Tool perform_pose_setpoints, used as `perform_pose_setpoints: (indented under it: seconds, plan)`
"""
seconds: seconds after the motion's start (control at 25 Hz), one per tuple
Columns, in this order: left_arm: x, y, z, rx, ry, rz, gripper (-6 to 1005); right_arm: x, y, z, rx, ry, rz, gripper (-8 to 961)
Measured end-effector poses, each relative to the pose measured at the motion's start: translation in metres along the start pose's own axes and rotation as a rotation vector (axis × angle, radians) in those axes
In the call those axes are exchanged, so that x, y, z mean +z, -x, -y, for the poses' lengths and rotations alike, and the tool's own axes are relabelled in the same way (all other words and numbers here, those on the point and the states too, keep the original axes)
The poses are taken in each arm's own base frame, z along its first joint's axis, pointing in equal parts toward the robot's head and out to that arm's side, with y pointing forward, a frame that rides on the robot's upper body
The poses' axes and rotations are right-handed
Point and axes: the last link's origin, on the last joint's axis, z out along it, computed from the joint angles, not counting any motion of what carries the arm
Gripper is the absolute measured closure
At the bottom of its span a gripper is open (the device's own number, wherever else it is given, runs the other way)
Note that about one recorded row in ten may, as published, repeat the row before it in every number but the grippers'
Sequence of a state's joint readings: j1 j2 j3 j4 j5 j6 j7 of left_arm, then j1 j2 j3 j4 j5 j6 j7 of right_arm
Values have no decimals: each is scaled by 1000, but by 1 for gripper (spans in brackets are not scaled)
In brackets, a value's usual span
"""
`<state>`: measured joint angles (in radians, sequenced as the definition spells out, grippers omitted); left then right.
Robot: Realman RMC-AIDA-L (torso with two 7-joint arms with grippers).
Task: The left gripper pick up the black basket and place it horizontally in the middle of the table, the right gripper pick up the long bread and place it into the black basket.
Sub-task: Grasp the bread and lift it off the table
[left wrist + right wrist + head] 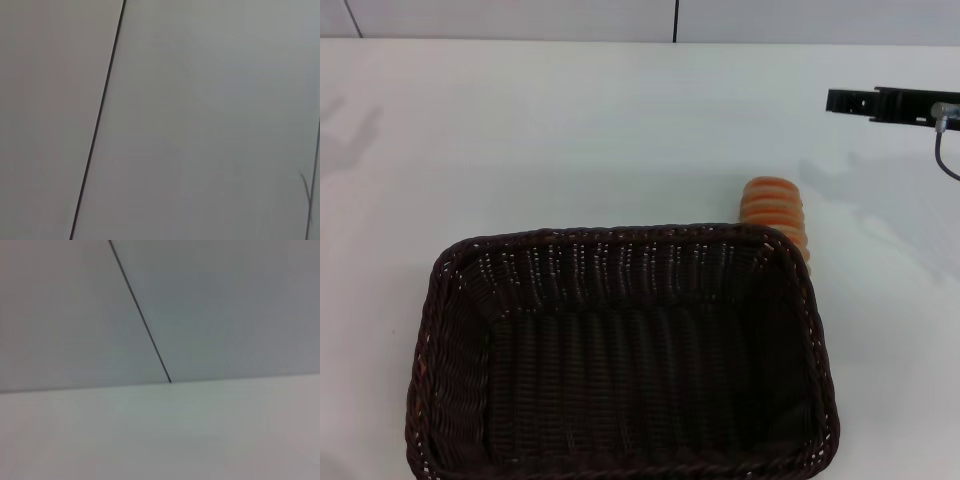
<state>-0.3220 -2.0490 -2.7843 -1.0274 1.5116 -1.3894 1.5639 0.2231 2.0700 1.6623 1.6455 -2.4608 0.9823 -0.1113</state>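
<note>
The black basket [620,236] lies on the white table [570,130] near the front edge, long side across, and it is empty. The long bread [775,207], tan with orange stripes, lies on the table just behind the basket's far right corner, partly hidden by the rim. My right gripper [836,101] hovers at the right edge of the head view, above and to the right of the bread and apart from it, fingers pointing left. My left gripper is out of view; only a faint shadow shows at the far left. Both wrist views show neither basket nor bread.
A grey panelled wall [520,15] with dark seams runs behind the table. The left wrist view shows only wall panels [200,125]. The right wrist view shows the wall and the table's far edge [170,385]. A grey cable [945,160] hangs from the right arm.
</note>
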Motion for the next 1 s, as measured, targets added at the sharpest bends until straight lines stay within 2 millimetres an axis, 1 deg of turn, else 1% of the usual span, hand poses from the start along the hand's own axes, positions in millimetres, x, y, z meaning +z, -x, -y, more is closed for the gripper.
perform_pose_setpoints:
  seconds: [0.12, 0.16, 0.32, 0.4, 0.52, 0.76, 1.0]
  plan:
    - [-1, 0, 0, 0, 1, -6, 424, 9, 2, 4, 2, 26, -91, 240]
    - [-1, 0, 0, 0, 1, -6, 424, 9, 2, 4, 2, 26, -91, 240]
    - [-4, -3, 1, 5, -4, -29, 424, 20, 2, 4, 12, 64, -187, 240]
    - [-5, -4, 1, 7, -5, -36, 424, 22, 3, 4, 11, 68, -200, 240]
    - [-7, -5, 1, 7, -7, -43, 424, 29, 1, 8, 14, 78, -259, 240]
    - [-7, -5, 1, 14, -8, -44, 424, 36, 2, 10, 24, 105, -300, 240]
    - [-9, -4, 2, 16, -12, -44, 424, 45, -1, 5, 14, 142, -345, 240]
